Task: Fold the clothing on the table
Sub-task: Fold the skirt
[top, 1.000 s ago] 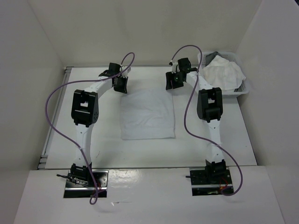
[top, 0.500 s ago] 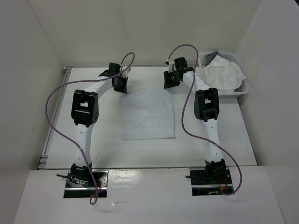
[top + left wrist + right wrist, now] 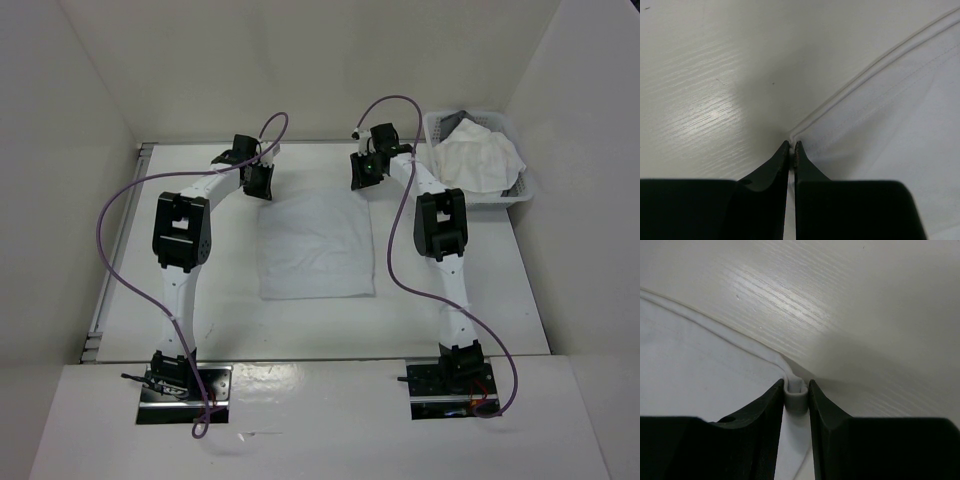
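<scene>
Shifted left, right gripper (image 3: 797, 390) straddles clothing (image 3: 315, 245) corner; left gripper (image 3: 791, 149) pinches other corner

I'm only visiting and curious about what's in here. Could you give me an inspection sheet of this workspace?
Surface: white table, metal rail along its left edge.
Job's things: white clothing lying flat mid-table.
Clutter: white basket at the far right corner, holding crumpled white cloth.
Grippers: left fingers pinch the clothing's far left corner; right fingers straddle its far right corner.
Cables: a purple cable loops along each arm.
Surroundings: plain white wall panels on three sides.
</scene>
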Controlling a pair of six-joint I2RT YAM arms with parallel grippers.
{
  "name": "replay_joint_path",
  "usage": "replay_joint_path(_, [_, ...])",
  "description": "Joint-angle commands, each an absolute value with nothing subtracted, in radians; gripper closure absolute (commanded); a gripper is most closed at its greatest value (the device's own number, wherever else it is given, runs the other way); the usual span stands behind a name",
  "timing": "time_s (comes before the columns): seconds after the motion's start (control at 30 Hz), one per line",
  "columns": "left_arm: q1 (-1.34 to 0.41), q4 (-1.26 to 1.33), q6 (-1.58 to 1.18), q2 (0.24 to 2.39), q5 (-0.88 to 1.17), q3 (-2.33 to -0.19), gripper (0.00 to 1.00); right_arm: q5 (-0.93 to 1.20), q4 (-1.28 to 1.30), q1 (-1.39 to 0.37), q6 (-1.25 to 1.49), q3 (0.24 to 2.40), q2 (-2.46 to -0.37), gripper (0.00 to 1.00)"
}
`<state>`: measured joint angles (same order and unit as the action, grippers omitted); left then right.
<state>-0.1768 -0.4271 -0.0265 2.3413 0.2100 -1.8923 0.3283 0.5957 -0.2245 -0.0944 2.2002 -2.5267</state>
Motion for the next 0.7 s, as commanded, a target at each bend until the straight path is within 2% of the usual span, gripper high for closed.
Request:
replay_joint_path(0.0, [-0.173, -0.46, -0.006, 2.306, 0.198, -1.878, 0.9, 0.296, 0.611, -0.23, -0.1, 2.217, -2.534, 0.69])
replay_joint_path(0.17, [-0.173, -0.46, 0.003, 2.306, 0.198, -1.878, 0.9, 0.287, 0.611, -0.23, -0.109, 2.207, -2.516, 0.68])
replay_joint_path(0.4, [-0.173, -0.46, 0.003, 2.306, 0.198, -1.878, 0.9, 0.267, 0.62, -0.23, -0.109, 2.207, -2.516, 0.6])
replay_joint_path(0.67, [-0.173, -0.46, 0.003, 2.296, 0.198, -1.867, 0.9, 0.255, 0.62, -0.23, -0.109, 2.197, -2.516, 0.6])
